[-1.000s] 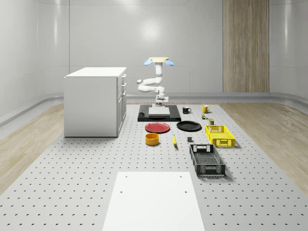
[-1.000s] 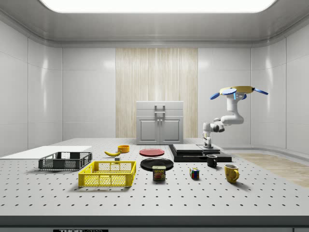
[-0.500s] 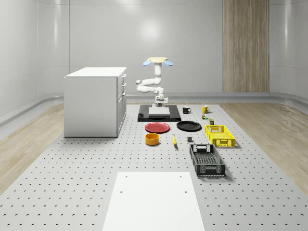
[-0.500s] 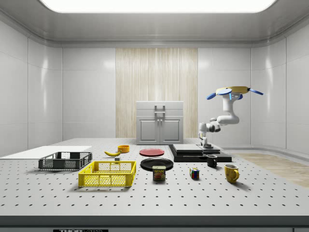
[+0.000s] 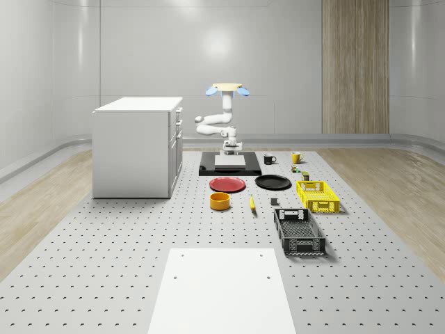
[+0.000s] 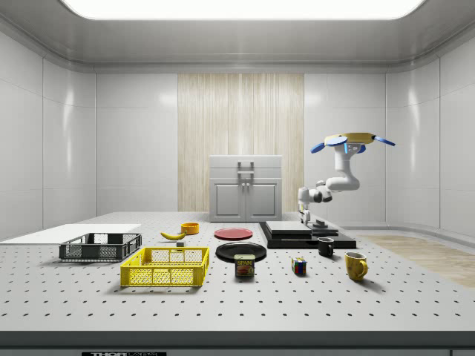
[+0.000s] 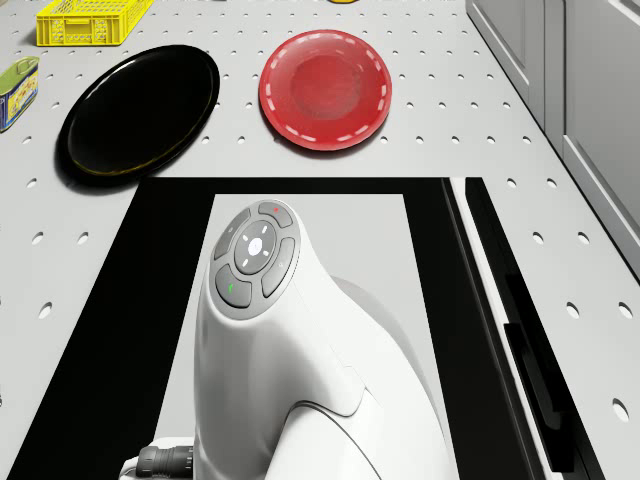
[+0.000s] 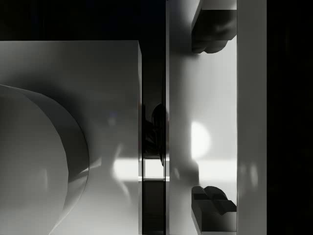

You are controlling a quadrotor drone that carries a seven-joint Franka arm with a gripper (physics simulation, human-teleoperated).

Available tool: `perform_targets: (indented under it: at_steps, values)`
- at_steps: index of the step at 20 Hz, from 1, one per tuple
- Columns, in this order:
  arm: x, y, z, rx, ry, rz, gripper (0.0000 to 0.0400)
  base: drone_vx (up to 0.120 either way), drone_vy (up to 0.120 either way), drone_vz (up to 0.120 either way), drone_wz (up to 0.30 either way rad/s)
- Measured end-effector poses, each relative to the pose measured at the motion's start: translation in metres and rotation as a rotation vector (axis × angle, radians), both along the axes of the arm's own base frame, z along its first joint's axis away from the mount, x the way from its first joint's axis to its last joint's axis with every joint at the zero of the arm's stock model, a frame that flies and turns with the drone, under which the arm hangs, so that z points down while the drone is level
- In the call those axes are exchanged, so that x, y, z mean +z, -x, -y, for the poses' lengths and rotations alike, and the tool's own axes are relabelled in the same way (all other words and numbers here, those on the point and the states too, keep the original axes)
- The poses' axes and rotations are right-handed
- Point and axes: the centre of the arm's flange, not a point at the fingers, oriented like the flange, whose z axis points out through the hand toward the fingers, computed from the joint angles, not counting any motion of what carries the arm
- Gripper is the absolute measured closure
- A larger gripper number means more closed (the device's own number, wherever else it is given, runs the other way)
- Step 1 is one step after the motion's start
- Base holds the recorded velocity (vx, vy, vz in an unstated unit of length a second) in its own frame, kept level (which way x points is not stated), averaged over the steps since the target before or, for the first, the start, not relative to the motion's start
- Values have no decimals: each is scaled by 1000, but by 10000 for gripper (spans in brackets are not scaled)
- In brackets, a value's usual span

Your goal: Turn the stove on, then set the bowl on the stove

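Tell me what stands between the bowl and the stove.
The red plate lies on the table between the bowl and the stove. It is flat; nothing taller intervenes.

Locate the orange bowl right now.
The orange bowl sits on the perforated table, in front of the red plate in the whole-scene view, with the banana to its right; the stove lies beyond the plate.
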Motion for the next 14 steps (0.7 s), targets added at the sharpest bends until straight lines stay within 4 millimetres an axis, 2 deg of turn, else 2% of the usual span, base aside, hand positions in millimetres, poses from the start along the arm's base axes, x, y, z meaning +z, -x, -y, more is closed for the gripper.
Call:
perform_targets:
  at_steps: [2,14]
  values:
    - [0,0,0,0,0,0,0,120,-100,0,0]
    - [0,0,0,-1,0,0,0,120,0,0,0]
